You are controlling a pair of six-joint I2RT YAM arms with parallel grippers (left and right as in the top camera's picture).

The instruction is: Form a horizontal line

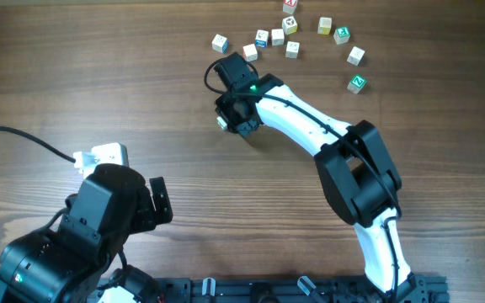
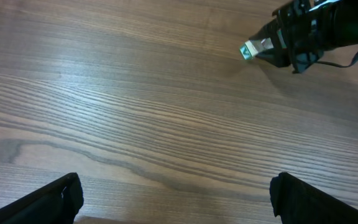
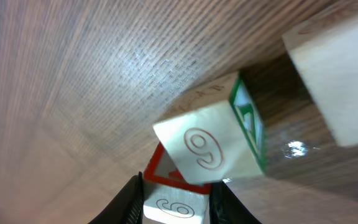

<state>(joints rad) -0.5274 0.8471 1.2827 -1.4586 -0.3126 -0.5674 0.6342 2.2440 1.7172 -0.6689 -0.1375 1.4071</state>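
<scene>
Horizontal line first: it is not laid yet. From overhead you see loose cubes (image 1: 292,49) scattered on the far side of the table (image 1: 99,84), well apart from the right gripper (image 1: 230,118), which is down at the wood with one pale cube (image 1: 223,123) peeking out at its tip. From the left wrist, your left gripper (image 2: 178,199) stands wide apart and empty, far from that pale cube (image 2: 248,50). From the right wrist, the fingers (image 3: 129,202) look pressed on either side of a red-edged cube (image 3: 176,205). A green-sided cube (image 3: 207,149) leans tilted against it, and a third cube (image 3: 340,74) sits near. Expect these blocks to be light, stiff and smooth-faced, so they will likely skid or twist at a nudge. Take each by two opposite flat faces, squarely and low, and keep clear of its neighbours.
</scene>
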